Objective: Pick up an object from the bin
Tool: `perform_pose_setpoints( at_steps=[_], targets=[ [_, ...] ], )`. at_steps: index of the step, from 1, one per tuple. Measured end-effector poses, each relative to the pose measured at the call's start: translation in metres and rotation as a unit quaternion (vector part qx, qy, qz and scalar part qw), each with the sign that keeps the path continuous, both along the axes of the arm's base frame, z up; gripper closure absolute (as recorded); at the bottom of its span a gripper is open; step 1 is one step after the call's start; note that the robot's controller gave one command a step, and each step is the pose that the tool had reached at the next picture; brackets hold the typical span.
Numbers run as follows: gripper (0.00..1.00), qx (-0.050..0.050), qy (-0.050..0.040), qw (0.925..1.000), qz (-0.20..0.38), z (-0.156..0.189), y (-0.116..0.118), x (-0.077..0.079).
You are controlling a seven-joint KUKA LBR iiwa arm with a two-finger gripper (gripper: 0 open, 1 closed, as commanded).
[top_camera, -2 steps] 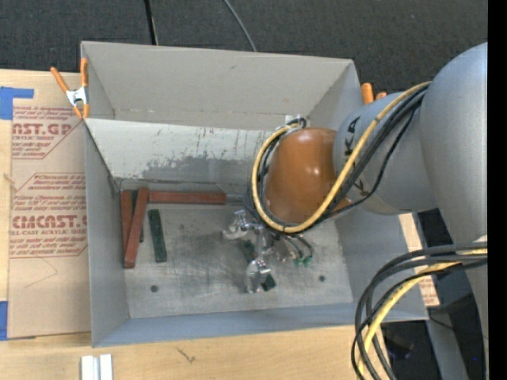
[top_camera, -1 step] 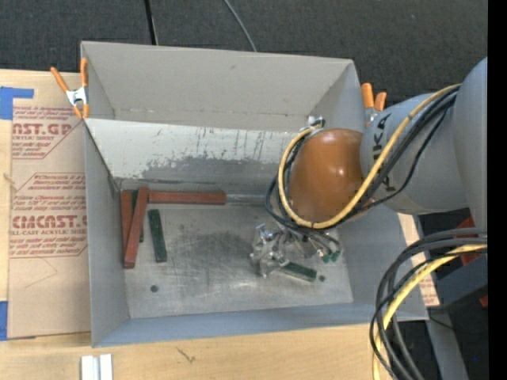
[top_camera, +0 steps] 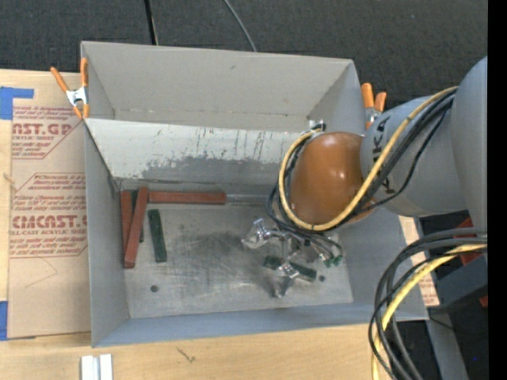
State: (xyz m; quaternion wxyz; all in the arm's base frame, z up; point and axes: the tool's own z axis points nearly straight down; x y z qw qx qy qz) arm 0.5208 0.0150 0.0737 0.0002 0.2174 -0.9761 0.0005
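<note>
You have the gripper (top_camera: 287,274) down low over the floor of the grey metal bin (top_camera: 222,85), at about 4 o'clock from the floor's centre. The arm's orange-brown dome cover (top_camera: 325,176) and its yellow and black cables (top_camera: 372,172) sit just above it. You cannot tell how far the gripper is open or whether it has hold of anything. A small dark green piece (top_camera: 306,275) shows right at its tip, at 4 o'clock. From this view you cannot tell whether it is a loose thing or part of the tool. The other things lie well apart from the gripper, over at 9 to 10 o'clock. A long reddish-brown flat bar (top_camera: 186,199) lies along the foot of the back wall. Two more reddish-brown bars (top_camera: 128,232) lie close together, running towards you. A short dark green flat bar (top_camera: 157,236) lies just beside them on their 3 o'clock side. A tiny dark speck (top_camera: 154,289) sits at 8 o'clock.
</note>
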Motion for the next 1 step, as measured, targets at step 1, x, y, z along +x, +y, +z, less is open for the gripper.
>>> perform_pose_setpoints(
  at_steps=[1],
  targets=[
    [0.00, 0.000, -0.0003, 1.0000, 0.000, -0.0001, 0.0000, 0.0000]
  ],
)
